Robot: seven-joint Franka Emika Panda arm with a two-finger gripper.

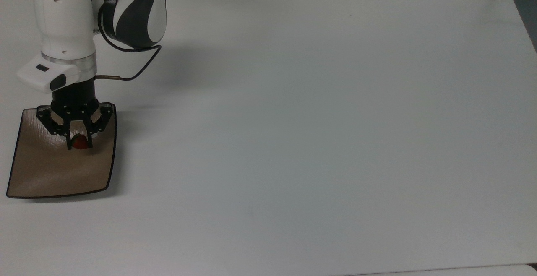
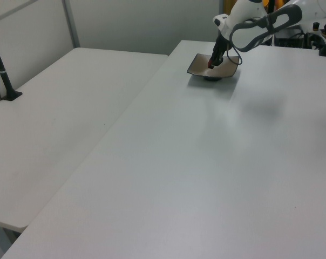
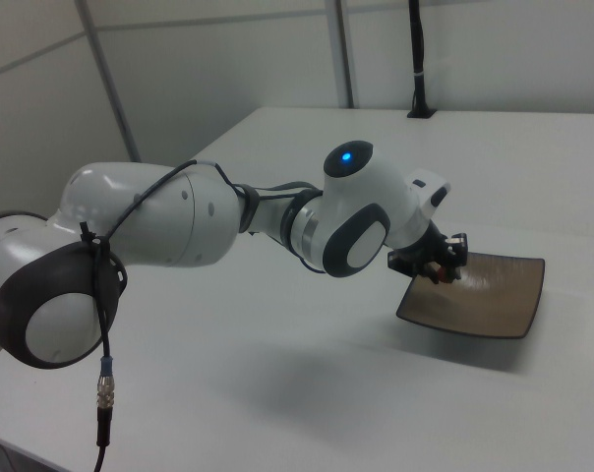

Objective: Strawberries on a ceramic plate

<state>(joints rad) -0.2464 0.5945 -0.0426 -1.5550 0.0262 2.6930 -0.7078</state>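
Holding a strawberry over the plate

Seen at the top view's left: large square glossy tan-brown ceramic plate (image 1: 54, 171) near the edge of a broad white matte table (image 1: 314, 121). Above it, black two-finger gripper (image 1: 78, 142) with fingers narrowed around a tiny red strawberry (image 1: 78, 141). Rightward, bare tabletop. Beside it in the left view, a second white table (image 2: 60, 118), grey walls (image 2: 141, 21).
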